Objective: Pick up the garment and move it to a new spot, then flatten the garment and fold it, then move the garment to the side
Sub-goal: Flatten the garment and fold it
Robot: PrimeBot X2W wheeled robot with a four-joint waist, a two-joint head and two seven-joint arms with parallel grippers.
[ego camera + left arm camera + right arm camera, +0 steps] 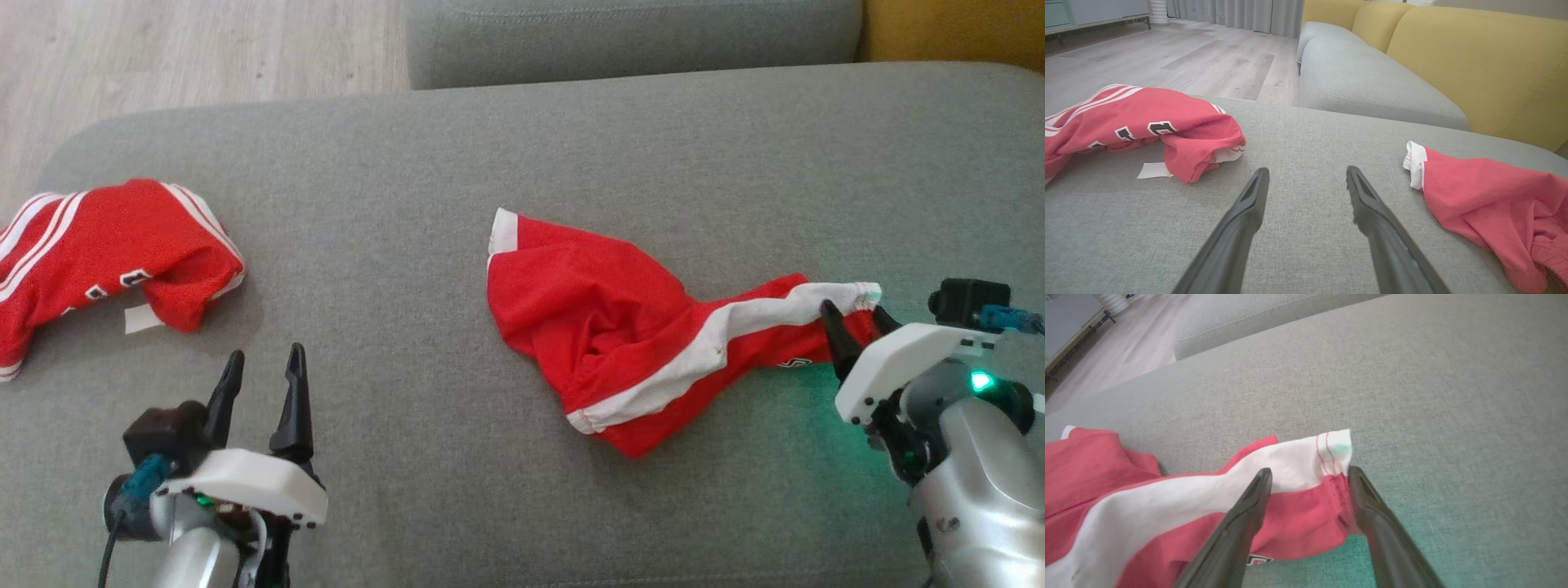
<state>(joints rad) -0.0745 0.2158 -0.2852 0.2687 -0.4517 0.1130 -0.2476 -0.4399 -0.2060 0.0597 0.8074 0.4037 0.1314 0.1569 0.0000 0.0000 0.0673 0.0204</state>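
Observation:
The garment, a red jersey [106, 245] with white striped sleeves and a black white-outlined number, lies crumpled at the far left of the grey cushion [457, 155]. The left wrist view shows the jersey [1147, 118] with its small white label [1152, 170] on the cushion beside it. My left gripper [261, 376] hovers open just right of and nearer than the jersey, touching nothing; its fingers [1249, 204] are spread wide. My right gripper [855, 310] is open, its fingers [1249, 506] straddling the right end of a second red cloth with a white stripe [604, 327].
The second red cloth [1167, 498] lies rumpled mid-cushion, its white-edged corner [1414, 163] pointing left. Another grey seat cushion [637, 37] and a yellow backrest [1474, 61] stand behind. Wooden floor [188, 49] lies beyond the cushion's left and far edges.

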